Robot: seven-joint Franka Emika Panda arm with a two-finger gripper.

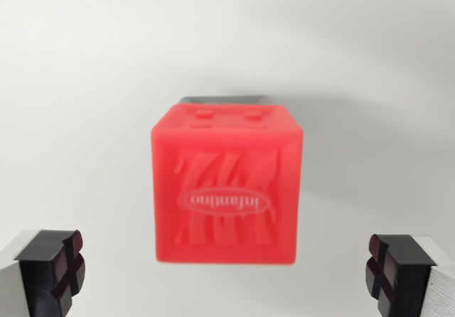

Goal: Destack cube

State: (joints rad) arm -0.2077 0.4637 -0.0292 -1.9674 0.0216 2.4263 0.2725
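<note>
red cube (226,189) centred on white bench (85,82) | dark edge of something behind its top | hand (226,278) wide open, holding nothing, fingertips (53,271) flanking below cube

Wrist view is bright and evenly lit, soft diffuse light with no hard glare; the white bench (85,82) reads as near-uniform pale grey with slight darkening toward the corners. The red cube (226,183) is soft-focused, edges and the embossed oval logo slightly blurred, its colour saturated enough to flatten surface detail, and it throws only a faint diffuse shadow to the wrist view's right and behind its top edge. The dark gripper fingers (53,271) at the bottom corners are close to the lens, a bit blurred, and cropped by the frame.
</note>
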